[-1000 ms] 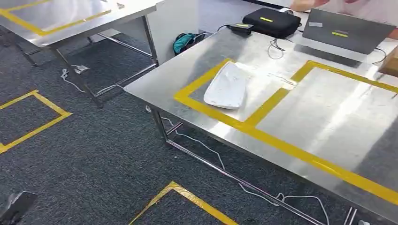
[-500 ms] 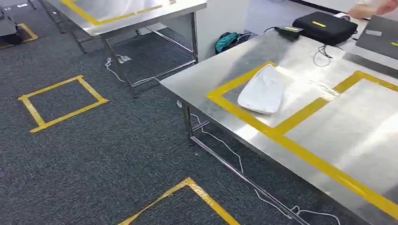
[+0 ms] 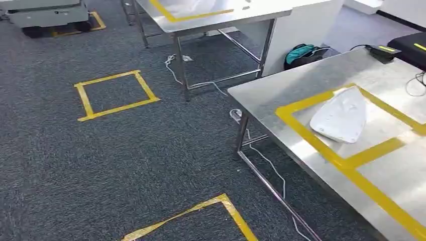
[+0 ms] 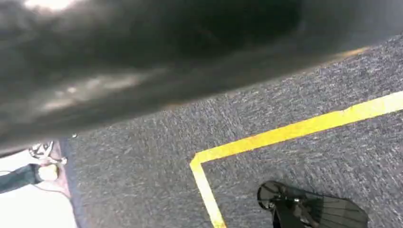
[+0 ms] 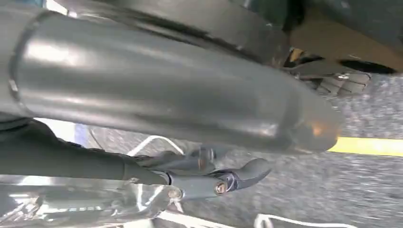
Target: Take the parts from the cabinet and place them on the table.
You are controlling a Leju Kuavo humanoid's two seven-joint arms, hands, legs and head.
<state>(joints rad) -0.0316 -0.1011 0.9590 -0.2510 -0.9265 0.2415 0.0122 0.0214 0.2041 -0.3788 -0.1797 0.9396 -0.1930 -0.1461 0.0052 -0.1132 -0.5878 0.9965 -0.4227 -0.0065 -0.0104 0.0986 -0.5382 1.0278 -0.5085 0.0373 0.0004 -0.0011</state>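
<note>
A white, flat, shield-shaped moulded part lies on the stainless-steel table at the right of the head view, resting inside a rectangle of yellow tape stuck to the tabletop. The part sits just beside the tape strip on its lower side, apart from the table's near edge.

At the upper right of the frame, a black case with a yellow label and a small black power adapter stand on the same table, a thin cable looping below them. A teal bag rests on the floor beside a white panel between the 2 tables. The second steel table runs across the top of the frame, also marked with yellow tape, and white cords trail on the dark grey carpet under both. A yellow tape square marks the carpet at left centre; another tape corner shows at the bottom. A grey wheeled base stands at the upper left.

In the right wrist view, the right hand shows as grey and dark fingers lying close together, with nothing visibly in them; blur leaves it unclear whether they are clenched or released. In the left wrist view, a dark ribbed shape at the lower right may be part of the left hand, and the state of its fingers cannot be told.
</note>
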